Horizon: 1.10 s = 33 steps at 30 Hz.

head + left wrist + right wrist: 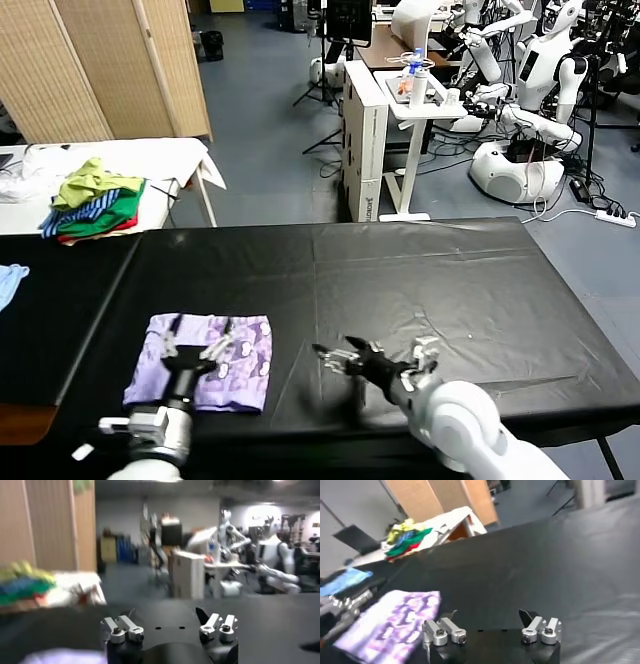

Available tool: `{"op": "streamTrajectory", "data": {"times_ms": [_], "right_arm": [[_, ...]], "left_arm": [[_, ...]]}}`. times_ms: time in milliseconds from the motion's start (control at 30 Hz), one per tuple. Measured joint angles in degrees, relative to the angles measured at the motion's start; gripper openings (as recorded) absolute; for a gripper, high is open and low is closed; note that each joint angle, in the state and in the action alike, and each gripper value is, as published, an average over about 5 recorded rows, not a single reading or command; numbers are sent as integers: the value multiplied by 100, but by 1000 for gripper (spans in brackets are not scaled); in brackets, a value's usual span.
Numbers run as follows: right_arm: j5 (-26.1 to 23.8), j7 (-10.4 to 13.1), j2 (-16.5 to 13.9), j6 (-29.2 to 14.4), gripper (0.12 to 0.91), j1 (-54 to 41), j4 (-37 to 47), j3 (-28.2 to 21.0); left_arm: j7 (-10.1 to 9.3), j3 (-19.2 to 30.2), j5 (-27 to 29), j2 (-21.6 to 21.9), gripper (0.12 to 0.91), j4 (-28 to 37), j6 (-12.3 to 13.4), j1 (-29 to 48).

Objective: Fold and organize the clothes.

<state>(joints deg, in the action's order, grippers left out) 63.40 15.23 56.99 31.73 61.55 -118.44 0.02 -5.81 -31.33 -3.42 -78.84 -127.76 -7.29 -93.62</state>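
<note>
The lavender T-shirt (250, 365) lies folded into a small rectangle on the black table (430, 280), near the front left, with its purple-and-white print facing up. My left gripper (194, 346) is open high above the shirt's far half, with nothing between its fingers. The left wrist view shows that gripper (165, 616) raised, with a lavender patch of the shirt (60, 656) below it. My right gripper (345, 358) is open and empty above bare table to the right of the shirt. The right wrist view shows this gripper (487, 615) wide open beside the shirt (395, 622).
A pile of green, yellow, striped blue and red garments (95, 200) sits on a white table (175, 155) at the back left. A light blue cloth (8, 282) lies at the left edge. Beyond the table stand a white cart (400, 110) and other robots (520, 150).
</note>
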Motion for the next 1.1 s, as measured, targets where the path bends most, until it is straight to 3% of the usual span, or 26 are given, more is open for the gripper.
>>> {"op": "streamTrajectory", "data": {"times_ms": [367, 467, 833, 933, 1100], "right_arm": [[-345, -44, 608, -25, 907, -668, 667, -1149], [-439, -95, 687, -37, 863, -743, 800, -1278], [-468, -206, 924, -37, 231, -890, 1238, -1422], [-465, -208, 918, -34, 158, -860, 1223, -1382], [-455, -127, 799, 44, 139, -733, 1031, -1197]], "left_arm": [[29, -442, 49, 93, 907, -34, 68, -121], [28, -461, 80, 68, 907, -34, 74, -138], [27, -507, 127, 19, 907, -52, 83, -236], [26, -516, 131, -3, 907, -54, 94, -257], [22, -521, 135, -34, 907, -53, 102, -262]]}}
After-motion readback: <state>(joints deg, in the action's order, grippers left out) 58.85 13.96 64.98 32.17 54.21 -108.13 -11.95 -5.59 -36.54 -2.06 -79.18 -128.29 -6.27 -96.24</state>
